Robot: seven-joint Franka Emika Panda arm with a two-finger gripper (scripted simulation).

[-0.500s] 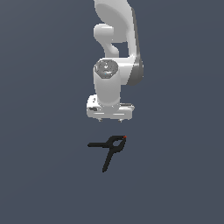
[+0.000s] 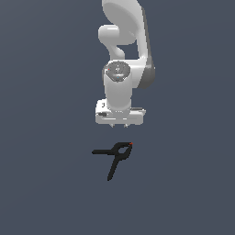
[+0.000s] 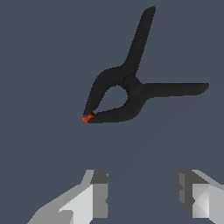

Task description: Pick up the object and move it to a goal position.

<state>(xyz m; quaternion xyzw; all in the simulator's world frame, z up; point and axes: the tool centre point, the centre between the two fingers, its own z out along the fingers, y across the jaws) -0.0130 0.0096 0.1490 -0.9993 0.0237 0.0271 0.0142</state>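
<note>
Spring clamp [image 2: 117,156]: a small black clamp lying flat on the dark grey floor [image 2: 46,183], just below the middle of the exterior view. It lies free; nothing touches it.
Clamp head: a rounded loop with an open eye through it, seen best in the wrist view [image 3: 127,89], where the two curved nose pieces close together at a point.
Red tip [image 2: 131,144]: a tiny red spot at the end of the nose, on the exterior view's right side of the clamp; in the wrist view [image 3: 88,117] it is the part of the clamp nearest the fingers.
Handles: two thin black arms, spread well apart. In the exterior view one runs out flat to the left and the other slants down toward the lower edge.
Gripper [image 2: 120,124]: white, pointing straight down, hanging above the clamp and apart from it, with bare floor between the two.
Fingers [image 3: 99,192]: both show in the wrist view, set wide apart with only floor in the gap. The pincer is wide and holds nothing.
Clamp against gripper: in the wrist view the whole clamp lies beyond the fingertips, not between them.
Arm [image 2: 123,41]: white, rising from the gripper to the top edge of the exterior view.
</note>
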